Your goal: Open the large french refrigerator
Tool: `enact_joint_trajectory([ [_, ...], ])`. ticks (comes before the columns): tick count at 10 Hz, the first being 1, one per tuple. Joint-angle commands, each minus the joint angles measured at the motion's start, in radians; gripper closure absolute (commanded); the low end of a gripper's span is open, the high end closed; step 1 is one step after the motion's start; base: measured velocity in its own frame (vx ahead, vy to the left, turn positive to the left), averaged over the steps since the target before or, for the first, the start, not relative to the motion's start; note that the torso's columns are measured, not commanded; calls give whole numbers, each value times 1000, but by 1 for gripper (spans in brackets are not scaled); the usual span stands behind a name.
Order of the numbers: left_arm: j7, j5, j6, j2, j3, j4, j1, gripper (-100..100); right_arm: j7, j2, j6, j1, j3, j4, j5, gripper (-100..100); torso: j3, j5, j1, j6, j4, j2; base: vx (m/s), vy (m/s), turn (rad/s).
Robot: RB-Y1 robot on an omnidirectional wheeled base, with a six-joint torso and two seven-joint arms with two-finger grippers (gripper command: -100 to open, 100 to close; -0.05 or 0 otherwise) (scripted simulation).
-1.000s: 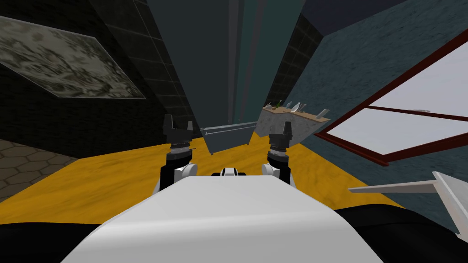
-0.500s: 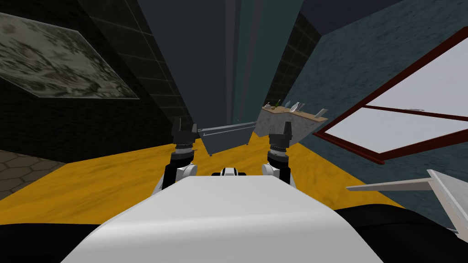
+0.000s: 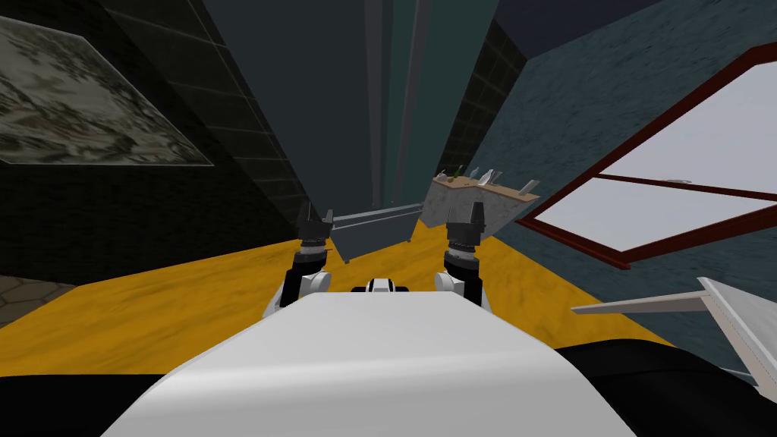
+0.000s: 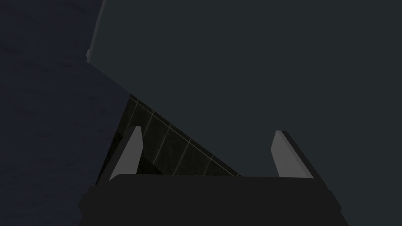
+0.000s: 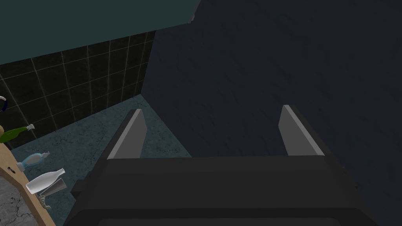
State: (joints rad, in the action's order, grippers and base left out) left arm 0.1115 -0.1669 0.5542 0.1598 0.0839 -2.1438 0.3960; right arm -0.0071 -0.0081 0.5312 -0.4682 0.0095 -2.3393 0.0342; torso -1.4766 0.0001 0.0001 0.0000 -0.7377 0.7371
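Left hand point(image 3: 316, 215) shifted inward toward refrigerator point(image 3: 326, 114) over last second; fingers wide, empty. Right hand point(image 3: 475, 209) alongside, equally wide. Refrigerator stood directly ahead; upright door handles point(image 3: 375, 114) ran along centre seam between hands, left hand judged nearer.

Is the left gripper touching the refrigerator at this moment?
Cannot tell. In the head view the left gripper overlaps the lower corner of the refrigerator; the left wrist view shows its open fingers against that dark face, with no visible contact or gap.
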Motion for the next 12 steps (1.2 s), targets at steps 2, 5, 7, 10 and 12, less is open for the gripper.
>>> enact_joint_trajectory([
  [2,19,-27,59,10,19,110,-36,-100,0,0,0,0,0,0,0,0,1,0,-1,0,0,1,90,-22,-69],
  [5,31,-45,90,11,29,187,-60,-100,0,0,0,0,0,0,0,0,1,0,1,0,-1,2,74,-2,-46],
  [7,37,-54,106,12,34,228,-72,-100,0,0,0,0,0,0,0,0,-1,0,-1,0,0,-1,94,-9,-59],
  [10,49,-73,138,9,45,305,-98,-100,0,0,0,0,0,0,0,0,0,0,0,0,0,1,82,-8,-53],
  [12,61,-92,171,4,56,382,-125,-100,0,0,0,0,0,0,0,0,1,0,0,0,-1,2,78,1,-62],
])
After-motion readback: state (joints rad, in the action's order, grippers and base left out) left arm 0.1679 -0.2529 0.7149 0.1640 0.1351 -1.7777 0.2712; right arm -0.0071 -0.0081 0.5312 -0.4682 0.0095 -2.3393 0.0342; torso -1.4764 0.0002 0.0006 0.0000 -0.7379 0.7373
